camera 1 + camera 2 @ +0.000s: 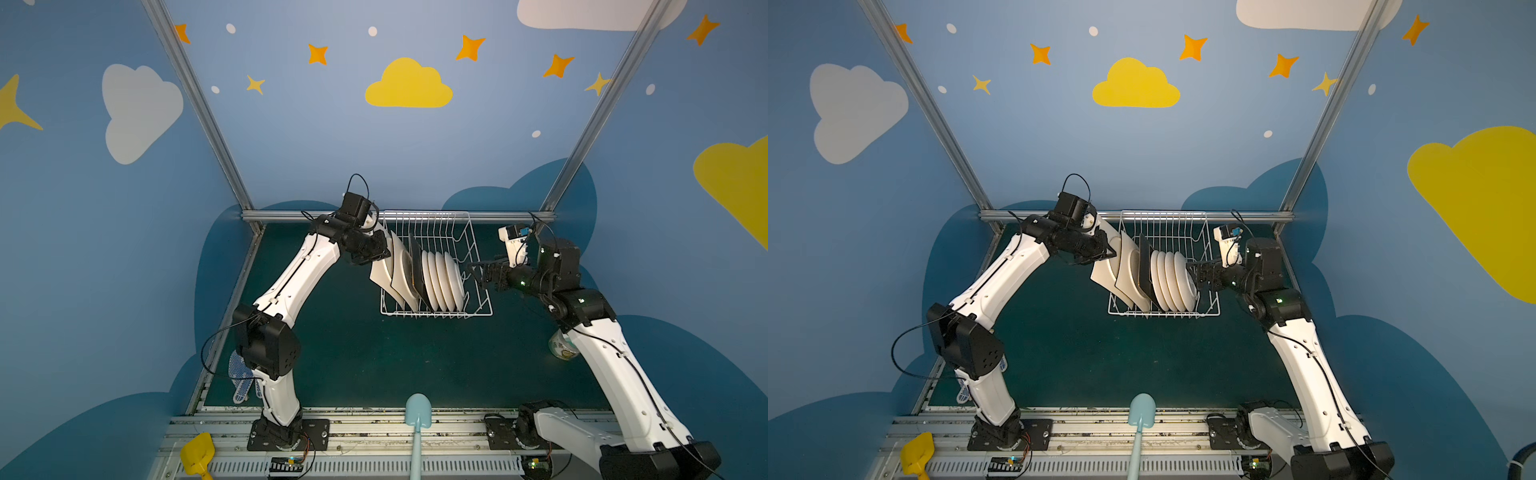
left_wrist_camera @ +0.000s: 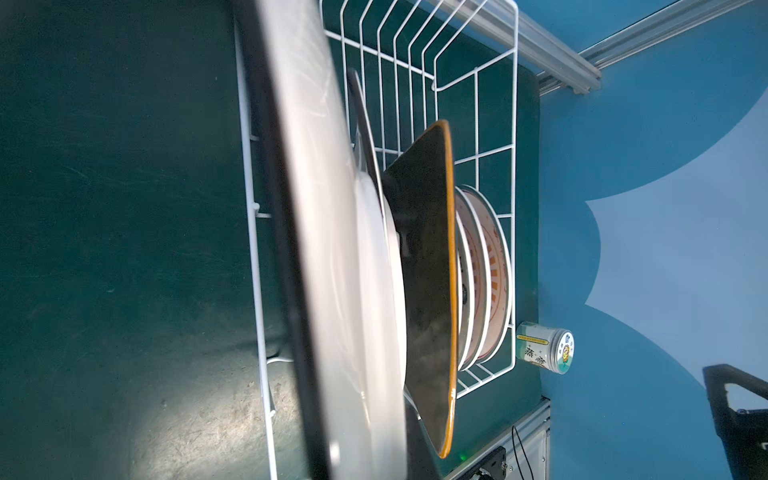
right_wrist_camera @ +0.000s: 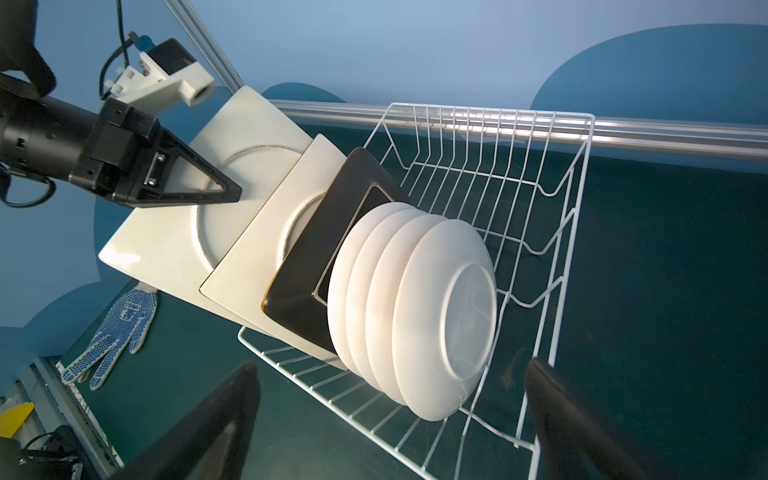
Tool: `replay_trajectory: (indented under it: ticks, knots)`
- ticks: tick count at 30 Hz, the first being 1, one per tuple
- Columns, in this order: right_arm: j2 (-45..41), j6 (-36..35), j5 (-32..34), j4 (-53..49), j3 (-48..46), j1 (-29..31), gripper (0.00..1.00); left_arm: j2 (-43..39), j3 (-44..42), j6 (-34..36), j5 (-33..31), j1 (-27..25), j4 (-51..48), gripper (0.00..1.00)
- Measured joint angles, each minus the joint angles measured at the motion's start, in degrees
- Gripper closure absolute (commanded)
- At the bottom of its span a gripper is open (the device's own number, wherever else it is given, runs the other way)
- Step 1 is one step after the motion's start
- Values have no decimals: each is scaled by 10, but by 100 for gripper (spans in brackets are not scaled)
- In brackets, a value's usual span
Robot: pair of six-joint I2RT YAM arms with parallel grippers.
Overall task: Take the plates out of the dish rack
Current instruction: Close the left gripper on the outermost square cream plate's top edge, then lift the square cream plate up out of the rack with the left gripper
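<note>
Both top views look down from high behind me over the whole tabletop point(image 1: 374, 365). My left wrist view sits near the plates point(image 2: 374, 270), edge-on, across the dish rack point(image 2: 515, 124); my right wrist view faces the same plates and rack from the opposite end, farther back.

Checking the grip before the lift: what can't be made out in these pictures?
The left gripper's far finger: right wrist view, behind the outermost cream plate.
That plate in the left wrist view: blurred, too close.
The round plates' printed faces: left wrist view, mostly behind the black plate.
</note>
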Motion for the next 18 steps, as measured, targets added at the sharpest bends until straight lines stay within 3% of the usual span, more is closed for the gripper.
replay_trajectory:
  ticks: [18]
  knots:
    - [0,14,-3,0,0,0,1,-42,2,26,2,20,-39,97]
